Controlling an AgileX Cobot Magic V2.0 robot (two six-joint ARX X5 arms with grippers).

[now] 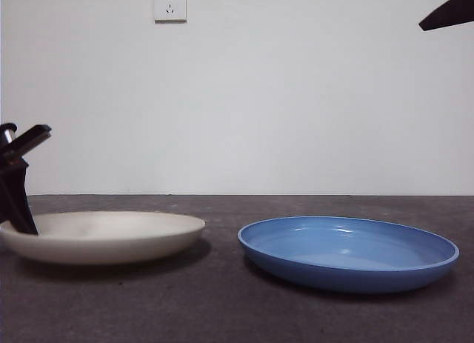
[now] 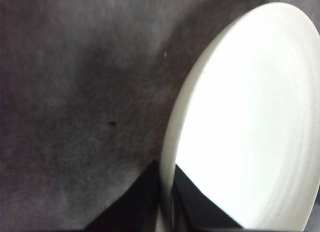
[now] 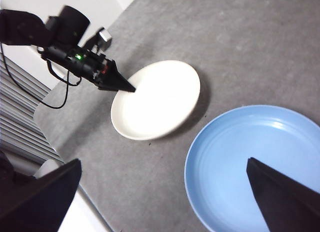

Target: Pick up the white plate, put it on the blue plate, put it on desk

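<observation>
The left gripper (image 2: 166, 192) is clenched on the white plate's (image 1: 104, 235) rim, so next it must lift it toward the blue plate (image 1: 348, 252).

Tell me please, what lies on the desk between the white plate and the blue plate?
Nothing: only bare desk lies between the white plate and the blue plate. The front view and the right wrist view both show this gap.

No text, label or number could be read; the wall socket (image 1: 169, 4) was perhaps too small to show any.
</observation>
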